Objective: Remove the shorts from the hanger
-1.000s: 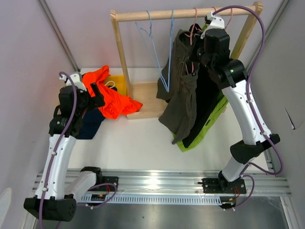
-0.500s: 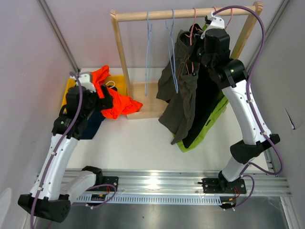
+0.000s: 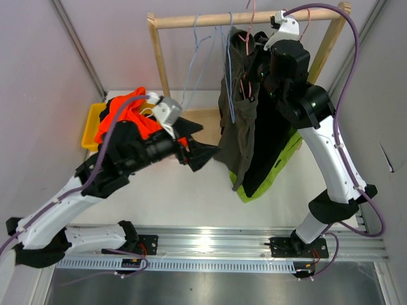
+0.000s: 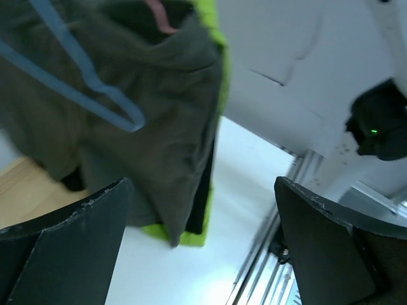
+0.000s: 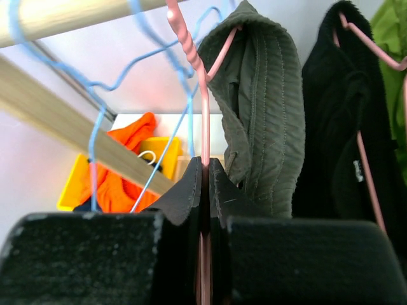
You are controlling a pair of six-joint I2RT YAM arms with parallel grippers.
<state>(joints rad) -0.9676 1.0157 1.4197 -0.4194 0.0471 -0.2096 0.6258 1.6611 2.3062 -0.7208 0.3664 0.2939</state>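
Olive shorts (image 3: 240, 121) are hanging at 12 o'clock | your right gripper (image 5: 205, 184) is clamping pink hanger (image 5: 205, 121) | left gripper (image 4: 200, 187) is gaping at their 8 o'clock

Left arm (image 3: 76, 197) stretched forward, left hand (image 4: 202, 185) wide open, right arm (image 3: 331, 152) raised, right hand (image 5: 205, 166) clamped.

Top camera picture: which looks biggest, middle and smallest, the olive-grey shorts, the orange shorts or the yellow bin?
1. olive-grey shorts, hanging long, clearly the biggest.
2. orange shorts, partly hidden.
3. yellow bin, smallest as it shows, but the orange shorts cover part of it, so its whole size is unsure.
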